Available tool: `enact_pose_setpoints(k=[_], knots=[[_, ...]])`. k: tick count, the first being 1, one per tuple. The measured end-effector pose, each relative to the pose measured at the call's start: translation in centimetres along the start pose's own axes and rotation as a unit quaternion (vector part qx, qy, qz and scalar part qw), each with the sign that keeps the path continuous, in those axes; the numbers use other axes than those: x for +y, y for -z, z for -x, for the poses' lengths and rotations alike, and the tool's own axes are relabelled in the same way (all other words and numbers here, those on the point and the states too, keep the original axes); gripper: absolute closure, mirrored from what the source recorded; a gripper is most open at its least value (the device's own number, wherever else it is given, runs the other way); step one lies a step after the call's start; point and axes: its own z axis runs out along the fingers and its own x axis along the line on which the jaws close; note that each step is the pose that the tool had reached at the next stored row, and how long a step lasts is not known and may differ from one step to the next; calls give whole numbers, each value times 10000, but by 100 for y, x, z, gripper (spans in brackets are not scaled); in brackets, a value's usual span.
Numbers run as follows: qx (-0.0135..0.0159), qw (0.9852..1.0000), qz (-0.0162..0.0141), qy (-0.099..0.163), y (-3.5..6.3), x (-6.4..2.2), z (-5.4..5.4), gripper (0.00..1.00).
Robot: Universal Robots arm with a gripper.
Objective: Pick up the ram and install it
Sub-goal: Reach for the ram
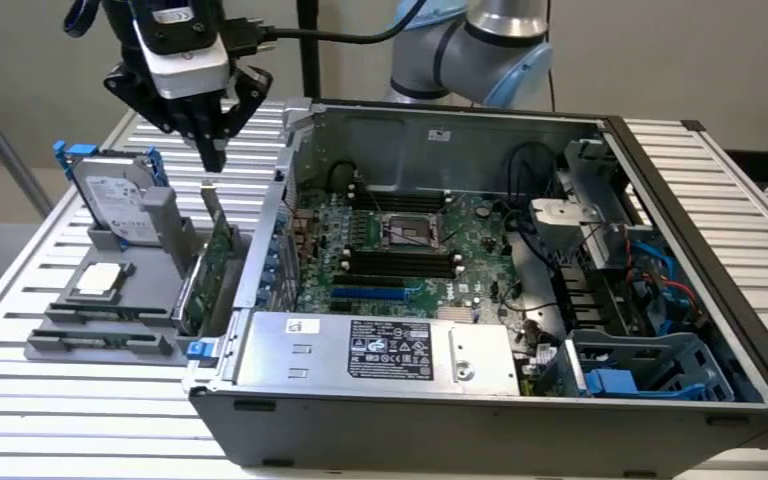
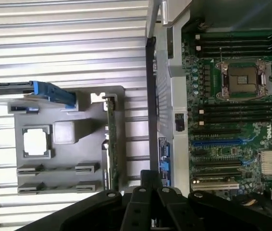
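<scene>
My gripper (image 1: 211, 158) hangs at the exterior view's upper left, outside the open computer case (image 1: 704, 180), with its dark fingers pressed together and nothing between them. Right beneath it a green expansion card (image 1: 211, 275) with a metal bracket stands on edge in a grey parts holder (image 1: 104, 345). In the wrist view the gripper (image 2: 151, 182) sits beside that card (image 2: 111, 144). The holder's two long slots (image 2: 56, 169) each hold a thin ram stick. The ram is in view. Black memory slots (image 1: 391, 262) (image 2: 239, 115) lie on the motherboard beside the processor socket (image 1: 408, 230).
A hard drive (image 1: 115, 205) with blue rails stands at the holder's back, and a square silver processor (image 1: 101, 280) lies in its middle. The case's side wall (image 1: 271, 230) rises between holder and motherboard. A power supply (image 1: 384, 350) fills the case front, cables and a blue drive cage (image 1: 644, 370) its right.
</scene>
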Motion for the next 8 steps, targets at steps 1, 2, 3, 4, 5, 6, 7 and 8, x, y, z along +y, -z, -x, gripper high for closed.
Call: enact_pose_setpoints(k=[1, 2, 3, 4, 5, 6, 7, 8], knots=[[0, 10000, 0, 0, 1, -15, -44, 100], [0, 10000, 0, 1, 1, -29, -88, 100], [0, 10000, 0, 1, 1, -44, -133, 100], [0, 10000, 0, 0, 0, -58, -178, 100], [0, 10000, -1, 0, 1, -74, -224, 100], [1, 10000, -1, 0, 1, -88, -268, 100], [1, 10000, -1, 0, 0, -102, -314, 100], [0, 10000, 0, 0, -1, -117, -358, 100]])
